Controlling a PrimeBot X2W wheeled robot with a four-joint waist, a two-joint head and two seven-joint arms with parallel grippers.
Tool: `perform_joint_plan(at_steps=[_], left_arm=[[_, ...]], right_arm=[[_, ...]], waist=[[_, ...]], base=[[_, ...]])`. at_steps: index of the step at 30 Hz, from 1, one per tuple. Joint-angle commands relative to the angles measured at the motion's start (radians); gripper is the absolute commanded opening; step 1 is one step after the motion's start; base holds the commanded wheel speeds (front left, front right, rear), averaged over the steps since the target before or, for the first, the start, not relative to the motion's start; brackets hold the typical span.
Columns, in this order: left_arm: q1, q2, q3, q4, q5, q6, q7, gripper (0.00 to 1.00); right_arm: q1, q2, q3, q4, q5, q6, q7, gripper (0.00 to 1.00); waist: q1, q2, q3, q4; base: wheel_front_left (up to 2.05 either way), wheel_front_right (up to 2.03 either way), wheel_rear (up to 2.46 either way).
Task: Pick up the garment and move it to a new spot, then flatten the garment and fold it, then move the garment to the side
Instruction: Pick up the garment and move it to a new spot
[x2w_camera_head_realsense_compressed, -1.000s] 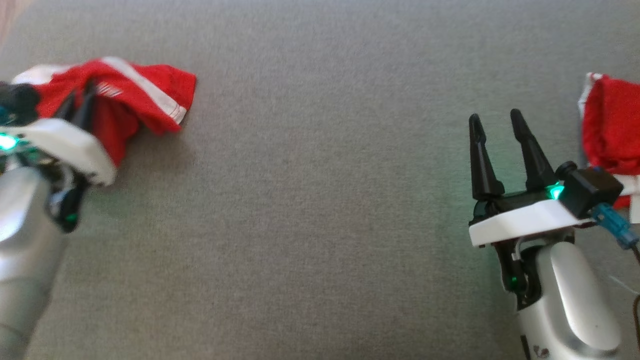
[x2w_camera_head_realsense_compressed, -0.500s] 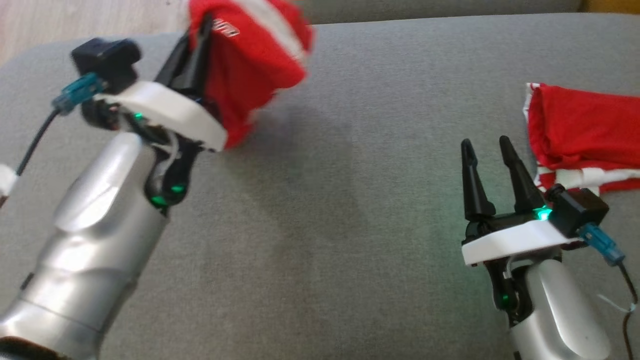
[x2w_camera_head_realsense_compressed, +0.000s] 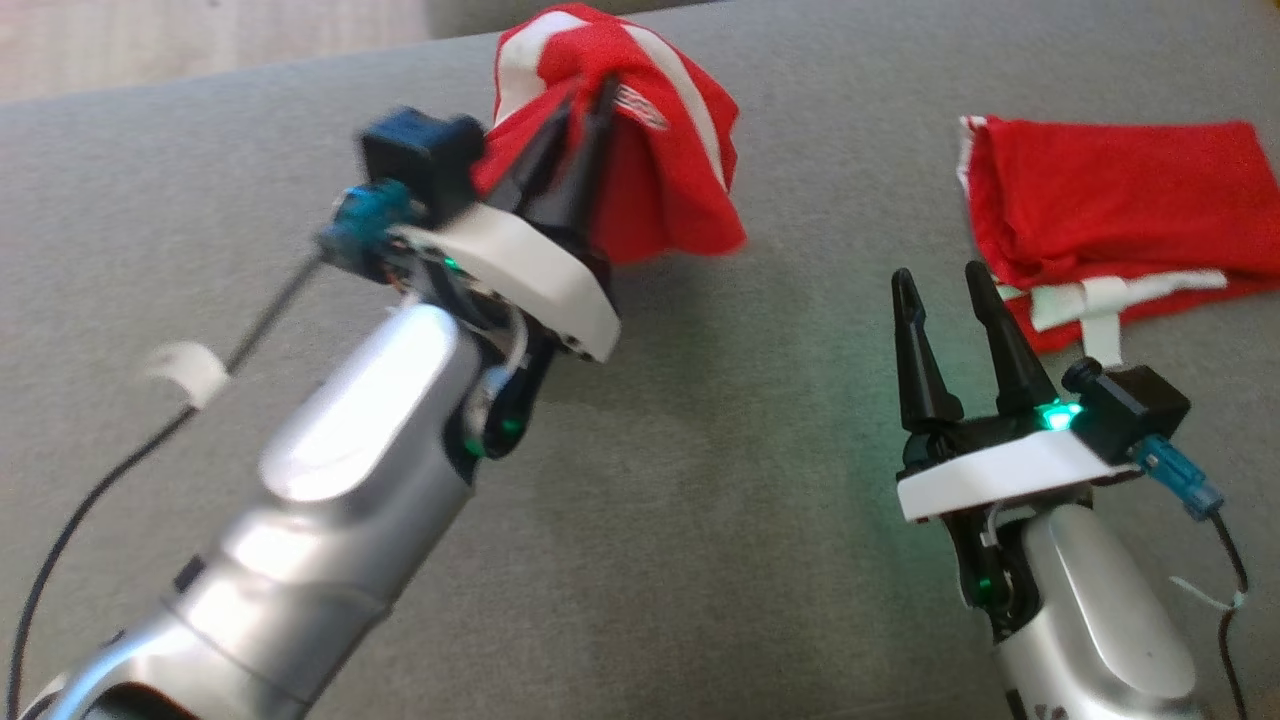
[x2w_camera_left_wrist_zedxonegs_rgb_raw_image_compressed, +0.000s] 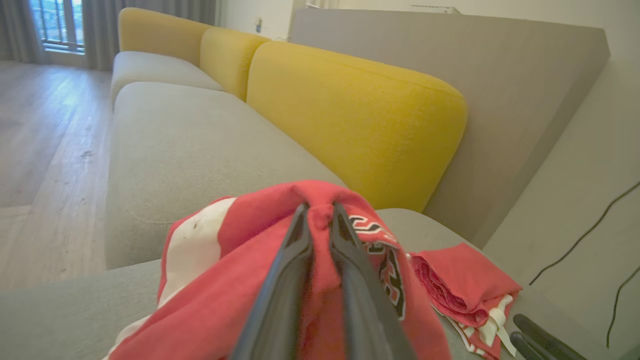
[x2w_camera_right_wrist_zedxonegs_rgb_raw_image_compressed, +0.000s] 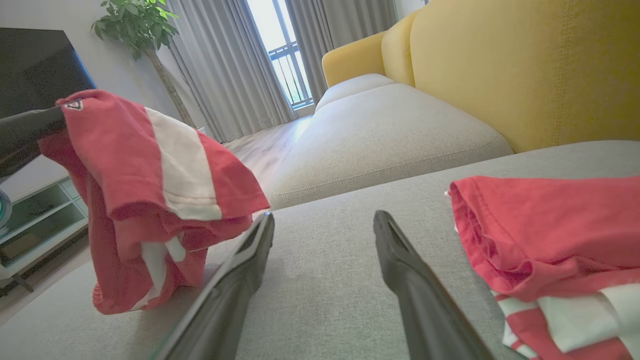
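From the head: grips a bunched red fabric garment with white stripes (x2w_camera_head_realsense_compressed: 670, 180) between the shut dark fingers of the left gripper (x2w_camera_head_realsense_compressed: 588, 100), held up above the grey fabric sofa seat (x2w_camera_head_realsense_compressed: 700, 470) near its far edge, left of the middle, with a soft shadow beneath. Holds the right gripper (x2w_camera_head_realsense_compressed: 940, 277) toward the seat's right side, jaws spread wide with nothing between them. Finds a second, folded red cloth with white trim (x2w_camera_head_realsense_compressed: 1110, 200) lying flat at the far right corner, just beyond those open fingertips and apart from them. Catches a strip of pale wooden floor (x2w_camera_head_realsense_compressed: 200, 40) past the far left edge.

From the left wrist: looks along two fingers pressed together, pinching a ridge of the red garment at their tips, with cloth draped down both sides and a black-and-white printed patch to the right. Takes in rounded yellow back cushions (x2w_camera_left_wrist_zedxonegs_rgb_raw_image_compressed: 350, 120) behind the seat, the folded red cloth at lower right, and the other arm's dark fingertips at the bottom right corner.

From the right wrist: looks between two fingers standing well apart over bare grey seat. Sees the gripped garment hanging at left; cannot tell whether its lowest folds touch the seat. Sees the folded cloth at right, resting on the seat near the right finger. Beyond: grey curtains (x2w_camera_right_wrist_zedxonegs_rgb_raw_image_compressed: 225, 70), a leafy green plant (x2w_camera_right_wrist_zedxonegs_rgb_raw_image_compressed: 135, 25), a dark screen (x2w_camera_right_wrist_zedxonegs_rgb_raw_image_compressed: 35, 60).
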Motion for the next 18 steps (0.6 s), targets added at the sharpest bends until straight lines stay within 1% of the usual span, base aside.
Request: perform_joint_plan(at_steps=[1,4,6,9,12,14,15,18], left_arm=[[-0.059,0.008,0.014,-0.006,0.041,0.005,-0.027,1.0],[-0.081,0.006,0.001,0.046,0.096,0.018,-0.085,1.0],[-0.077,0.005,0.009,0.074,0.101,0.021,-0.121,1.0],[-0.053,0.026,0.027,0.099,0.1,0.019,-0.171,1.0],[0.008,0.061,0.062,0.098,0.069,0.002,-0.225,1.0],[0.061,0.101,0.096,0.096,0.058,0.005,-0.257,1.0],[0.061,0.101,0.096,0.096,0.058,0.005,-0.257,1.0],[0.155,0.151,0.138,0.074,0.05,-0.005,-0.285,1.0]], right_arm=[[-0.038,0.0,0.029,-0.021,0.011,0.007,-0.017,1.0],[-0.045,0.0,0.033,-0.011,0.022,0.007,-0.023,1.0],[-0.046,0.0,0.032,-0.007,0.023,0.007,-0.025,1.0],[-0.04,0.0,0.02,-0.002,0.014,0.007,-0.028,1.0],[-0.027,0.0,0.004,0.004,-0.002,0.007,-0.029,1.0],[-0.018,0.0,-0.007,0.005,-0.012,0.007,-0.029,1.0],[-0.018,0.0,-0.007,0.005,-0.012,0.007,-0.029,1.0],[0.0,0.0,-0.025,0.004,-0.029,0.007,-0.029,1.0]], waist=[[0.0,0.0,0.018,-0.028],[0.0,0.0,0.023,-0.043],[0.0,0.0,0.024,-0.046],[0.0,0.0,0.016,-0.036],[0.0,0.0,-0.002,-0.015],[0.0,0.0,-0.017,0.005],[0.0,0.0,-0.017,0.005],[0.0,0.0,-0.039,0.041]], base=[[0.0,0.0,0.0],[0.0,0.0,0.0],[0.0,0.0,0.0],[0.0,0.0,0.0],[0.0,0.0,0.0],[0.0,0.0,0.0],[0.0,0.0,0.0],[0.0,0.0,0.0]])
